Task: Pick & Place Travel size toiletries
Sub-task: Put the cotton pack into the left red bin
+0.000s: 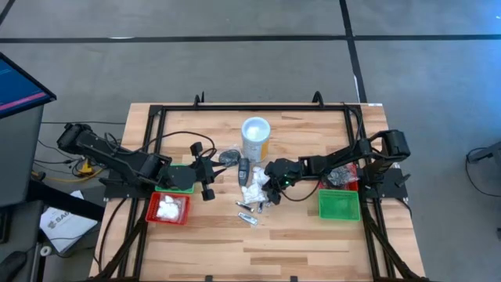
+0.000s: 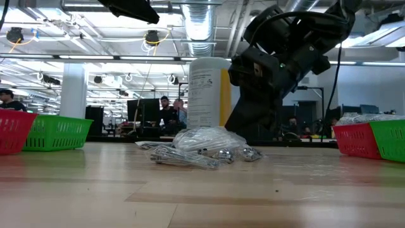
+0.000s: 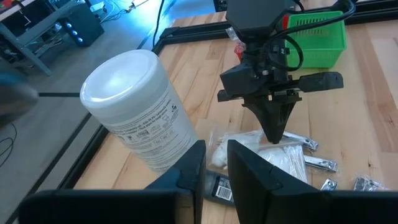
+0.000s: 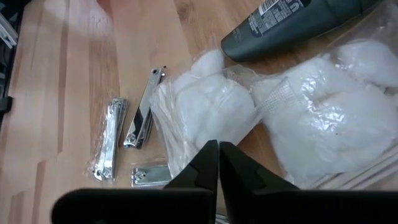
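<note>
The travel size toiletries lie in a loose heap at the middle of the table [image 1: 235, 251]: clear packets of white cotton balls [image 4: 217, 106], several silvery nail clippers [image 4: 143, 112] spread flat on the wood just beside them, and a dark oblong tube [image 4: 292, 25] lying along the far side of the packets. The tube carries white print and a barcode, too small to read.

The right gripper [image 4: 217, 163] is down on the heap, its fingers pinched together with no gap at the edge of a cotton packet; whether plastic is caught between them cannot be told.

A tall white canister [image 3: 140, 109] with a yellow label stands upright just behind the heap, its fine print unreadable.

The left gripper [image 3: 211, 163] hovers nearby, pointed at the canister and the heap, its fingers narrowly parted and empty. Under the left arm sit a green tray [image 1: 178, 178] and a red tray [image 1: 169, 208] holding white packets. Beside the right arm sit another green tray [image 1: 338, 205] and a red tray [image 1: 344, 178] with clear-wrapped items.
</note>
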Controlling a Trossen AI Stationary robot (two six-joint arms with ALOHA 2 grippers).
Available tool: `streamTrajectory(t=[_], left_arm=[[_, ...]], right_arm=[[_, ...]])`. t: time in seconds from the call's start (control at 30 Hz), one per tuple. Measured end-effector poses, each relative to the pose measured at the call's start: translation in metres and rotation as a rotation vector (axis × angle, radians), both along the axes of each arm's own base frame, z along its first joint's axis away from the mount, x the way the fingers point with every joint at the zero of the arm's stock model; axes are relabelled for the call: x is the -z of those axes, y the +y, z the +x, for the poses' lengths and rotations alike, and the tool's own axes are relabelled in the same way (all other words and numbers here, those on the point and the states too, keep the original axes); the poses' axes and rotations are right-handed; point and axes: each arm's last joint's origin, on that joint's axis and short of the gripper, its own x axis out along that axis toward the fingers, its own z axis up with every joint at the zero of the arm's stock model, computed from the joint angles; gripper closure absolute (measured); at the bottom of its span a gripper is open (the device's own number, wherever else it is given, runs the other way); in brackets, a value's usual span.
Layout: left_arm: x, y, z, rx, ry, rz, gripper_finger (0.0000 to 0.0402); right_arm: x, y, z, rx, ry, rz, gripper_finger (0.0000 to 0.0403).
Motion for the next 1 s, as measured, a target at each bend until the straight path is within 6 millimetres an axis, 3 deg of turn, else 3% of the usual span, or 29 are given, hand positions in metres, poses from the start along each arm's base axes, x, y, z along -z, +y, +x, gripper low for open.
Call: streamTrajectory(t=[0.37,0.57,0.8,1.0], left_arm=[[0.000,0.000,0.000,0.000,-0.001,0.000,0.0344],[0.000,0.000,0.000,0.000,-0.003,-0.001,0.0344],[-0.001,0.000,0.000,0.000,-0.007,-0.003,0.0344],[-0.001,0.000,0.001,-0.007,-0.020,-0.021,0.0344]], right_arm=[[0.000,0.000,0.000,-0.007,0.002,-0.011,0.0402],[-0.013,0.000,0.009,-0.043,0.036,-0.046,0.0403],[-0.041,0.001,0.021,-0.114,0.063,-0.118,0.0403],[-0.071,0.001,0.017,-0.149,0.019,-0.161,0.0403]])
